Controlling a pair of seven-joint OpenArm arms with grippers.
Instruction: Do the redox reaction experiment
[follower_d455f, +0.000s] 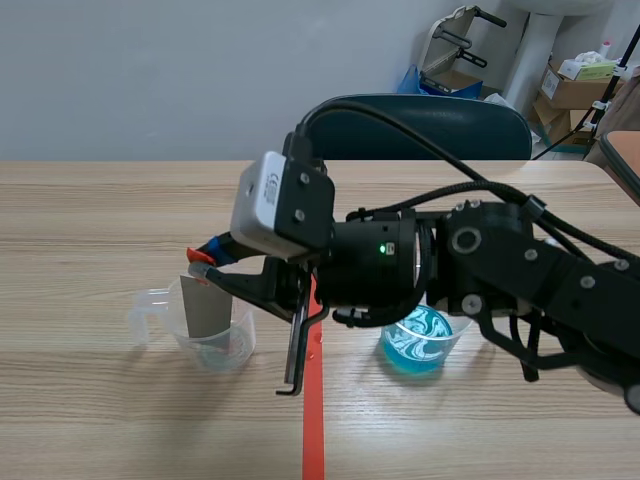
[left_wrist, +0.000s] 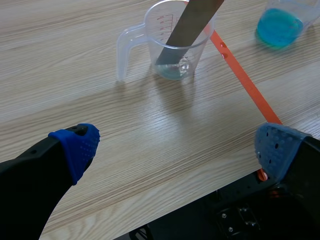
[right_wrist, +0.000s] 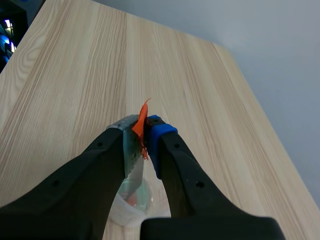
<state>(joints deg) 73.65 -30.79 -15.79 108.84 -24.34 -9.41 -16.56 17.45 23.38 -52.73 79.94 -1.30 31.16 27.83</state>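
Right gripper (right_wrist: 142, 132) clamped on one grey strip (left_wrist: 186, 27), end in one clear measuring cup (left_wrist: 172, 47), one blue-liquid cup (left_wrist: 279, 27) nearby, right arm (follower_d455f: 520, 260) overlapping it, left gripper (left_wrist: 178, 146) spread apart

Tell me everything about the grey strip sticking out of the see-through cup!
The grey strip is flat, straight and thin, and dull like metal. It leans tilted inside the clear measuring cup. Its lower end reaches down to the cup's bottom, where a little pale liquid sits. Its upper end carries a scrap of orange tape and is pinched in the right gripper.
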